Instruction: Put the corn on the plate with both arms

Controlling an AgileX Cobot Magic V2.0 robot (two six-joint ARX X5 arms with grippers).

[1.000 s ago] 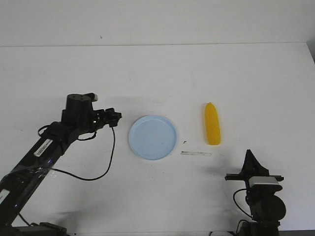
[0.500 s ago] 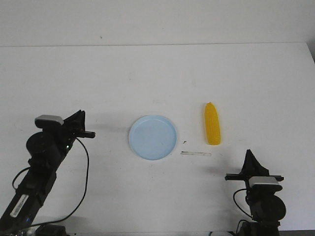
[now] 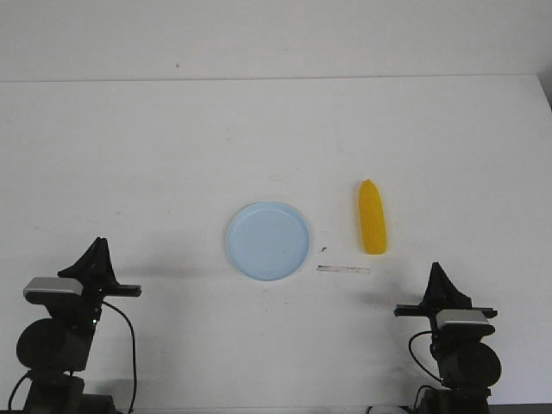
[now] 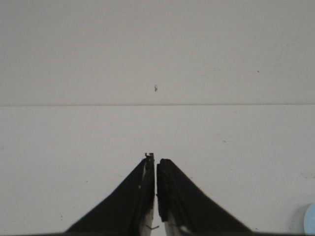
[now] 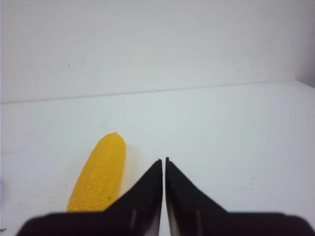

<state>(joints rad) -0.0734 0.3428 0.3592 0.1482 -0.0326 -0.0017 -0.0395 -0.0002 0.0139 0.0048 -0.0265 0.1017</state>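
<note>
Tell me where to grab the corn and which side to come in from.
Grip the corn across its thick middle, coming straight down with the right claw, which sits nearest. It lies flat on the table, lengthwise away from the robot, tip at the far end, so fingers should close on its left and right sides.

Looks like a lab or robot test bench rather than a home or kitchen. Plain white table [image 3: 172,147] filling nearly the whole frame, meeting a bare white wall [image 3: 259,39] along the top edge, with no furniture or decoration anywhere. Two black robot arms with exposed cables and grey camera blocks mounted at the lower left [image 3: 56,341] and lower right [image 3: 461,345] corners. Props staged in the middle: a pale blue plate [image 3: 268,241] at centre, a plastic-looking yellow corn cob [image 3: 373,217] to its right, a thin strip [image 3: 343,269] like tape below them.
</note>
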